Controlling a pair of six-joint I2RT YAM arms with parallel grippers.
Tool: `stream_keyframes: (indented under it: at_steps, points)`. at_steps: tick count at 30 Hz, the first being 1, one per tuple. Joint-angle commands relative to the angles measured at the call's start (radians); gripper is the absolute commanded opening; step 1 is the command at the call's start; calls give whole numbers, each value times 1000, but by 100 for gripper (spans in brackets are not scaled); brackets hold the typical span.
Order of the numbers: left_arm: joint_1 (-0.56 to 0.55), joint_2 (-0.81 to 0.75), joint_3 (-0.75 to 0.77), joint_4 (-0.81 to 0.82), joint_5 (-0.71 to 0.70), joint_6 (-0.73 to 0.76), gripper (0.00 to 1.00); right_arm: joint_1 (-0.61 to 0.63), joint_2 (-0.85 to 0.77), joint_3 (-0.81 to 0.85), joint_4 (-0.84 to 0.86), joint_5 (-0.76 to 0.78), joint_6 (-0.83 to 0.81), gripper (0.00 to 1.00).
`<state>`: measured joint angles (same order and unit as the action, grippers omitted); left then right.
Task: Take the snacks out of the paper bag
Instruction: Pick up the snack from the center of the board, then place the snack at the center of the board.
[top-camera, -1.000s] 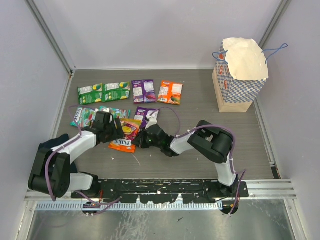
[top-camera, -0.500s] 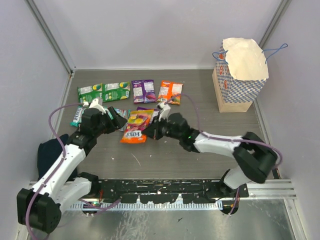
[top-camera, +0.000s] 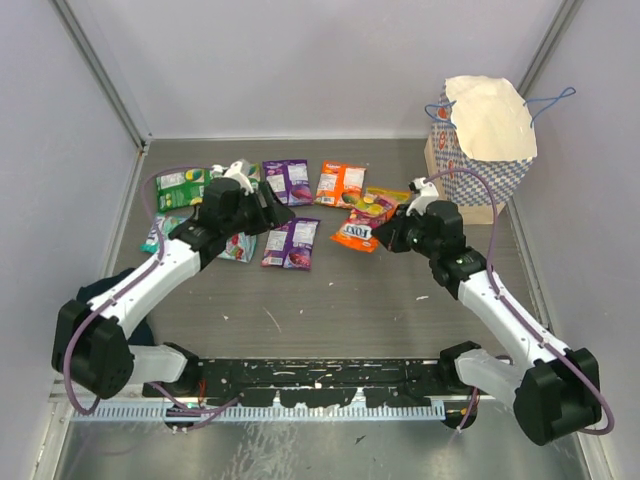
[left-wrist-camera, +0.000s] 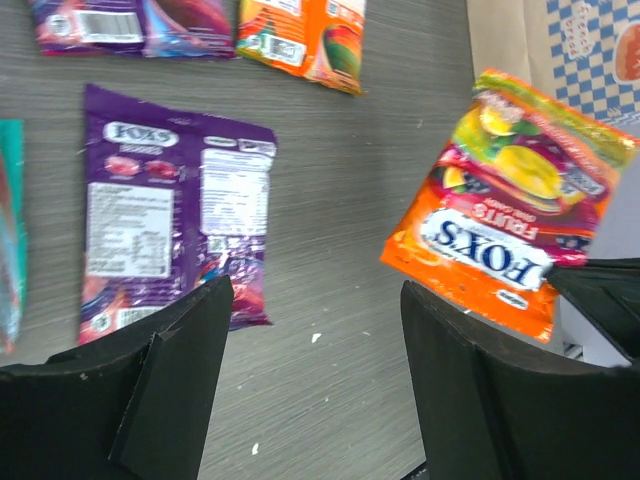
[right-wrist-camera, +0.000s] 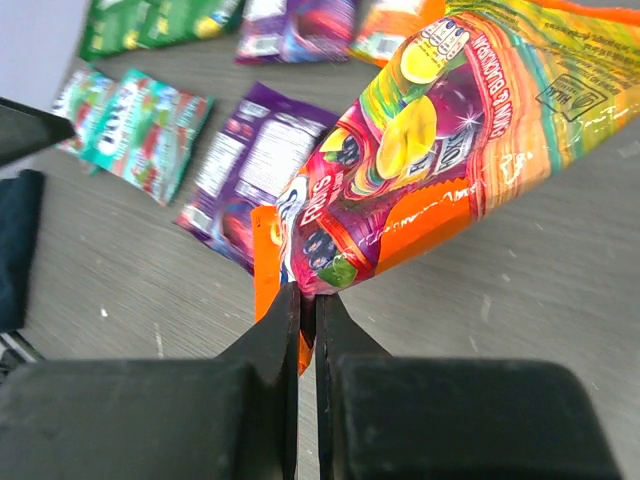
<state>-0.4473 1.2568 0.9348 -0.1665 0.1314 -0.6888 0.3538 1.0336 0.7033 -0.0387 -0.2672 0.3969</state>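
Working outward from the near edge, a first row is met toward the left edge of the counter (top-camera: 330, 310): a teal packet (top-camera: 160, 235), a second teal packet (top-camera: 238, 247) and a near purple packet (top-camera: 290, 243), all lying flat. The left hand (left-wrist-camera: 315, 300) is held over that purple packet, fingers spread wide with nothing between them. Level with it, toward the right edge, the right hand (right-wrist-camera: 307, 295) is clamped on one edge of an orange-yellow packet (top-camera: 362, 222), which is carried tilted and, it is judged, clear of the counter. Along the far edge lie a green packet (top-camera: 180, 185), a second green packet (right-wrist-camera: 205, 18) largely covered by the left arm in the overhead view, a far purple packet (top-camera: 288, 182) and an orange packet (top-camera: 340, 184). The paper bag (top-camera: 485, 175) stands upright in the far right corner, mouth open; its contents cannot be seen.

The glossy film is pinched only at its rim, so it could slip out if swung quickly. If released here, it might overlap the orange packet just beside it. The bag could be nudged over by the right arm, which is close to it. The near purple packet could be dragged askew if the open left hand were lowered.

One bag is counted, and eight packets: two green, two teal, two purple, one orange, one orange-yellow
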Motion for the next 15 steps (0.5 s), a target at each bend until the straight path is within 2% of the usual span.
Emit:
stream_keyframes:
  at_steps: [1, 6, 11, 13, 15]
  points:
    - [-53, 78, 95, 67, 19, 15, 70, -102, 1, 0, -109, -69, -48, 0]
    - [-91, 195, 171, 54, 35, 21, 71, -151, 20, -24, -114, 76, 132, 0]
    - [-125, 286, 232, 55, 60, 21, 71, -148, 2, -128, 33, 185, 409, 0]
    - [-133, 309, 244, 57, 63, 23, 71, -125, -16, -167, 56, 320, 549, 1]
    - [-137, 329, 250, 62, 66, 20, 71, -72, -46, -217, 73, 524, 715, 0]
